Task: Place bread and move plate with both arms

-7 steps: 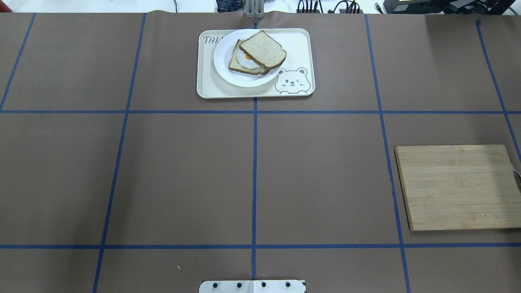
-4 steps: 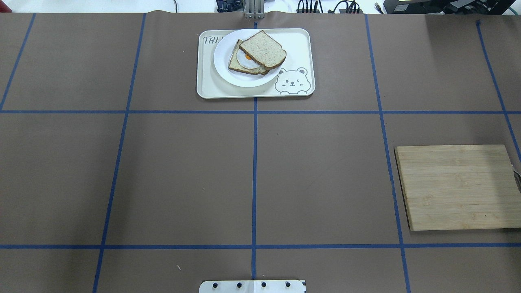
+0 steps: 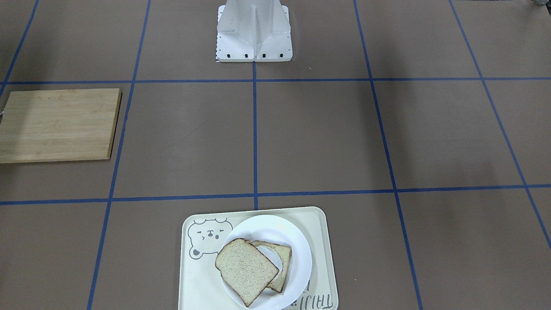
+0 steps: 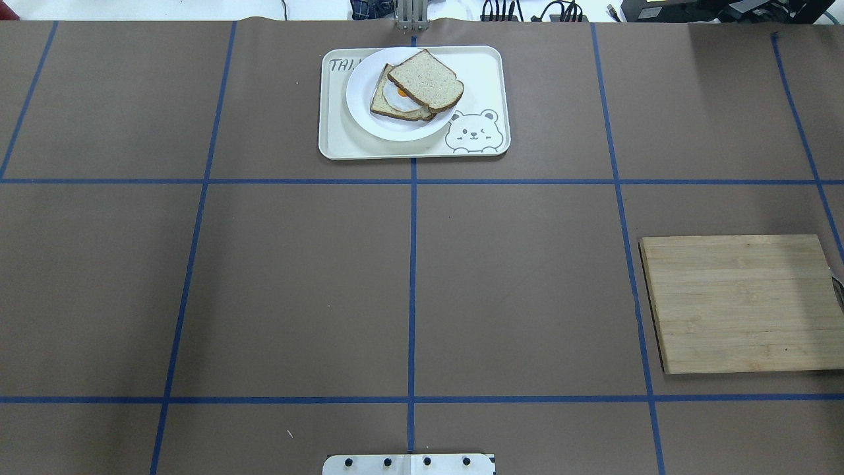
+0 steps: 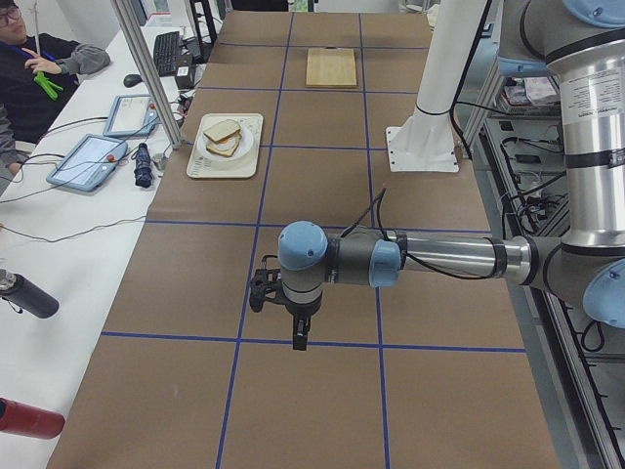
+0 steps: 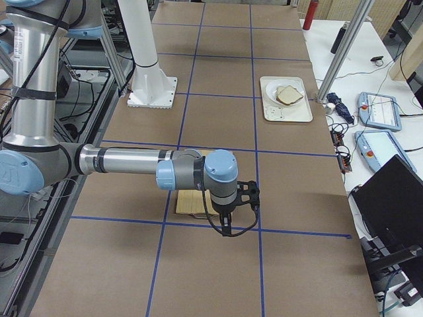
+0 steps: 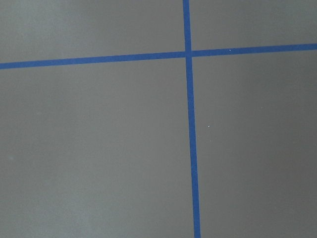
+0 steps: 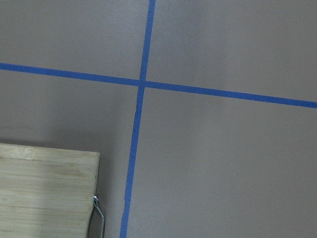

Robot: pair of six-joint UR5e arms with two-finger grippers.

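The plain bread slice lies on top of a second slice with a fried egg, half covering it. Both rest on the white plate, which stands on the left part of the cream bear tray at the table's far middle. The front-facing view shows the bread and the plate too. My left gripper shows only in the exterior left view, far from the plate. My right gripper shows only in the exterior right view, above the table near the cutting board. I cannot tell whether either is open or shut.
A wooden cutting board lies at the table's right side and shows in the right wrist view. The robot's white base stands at the near middle edge. Blue tape lines grid the brown table. Operators' gear lies beyond the far edge.
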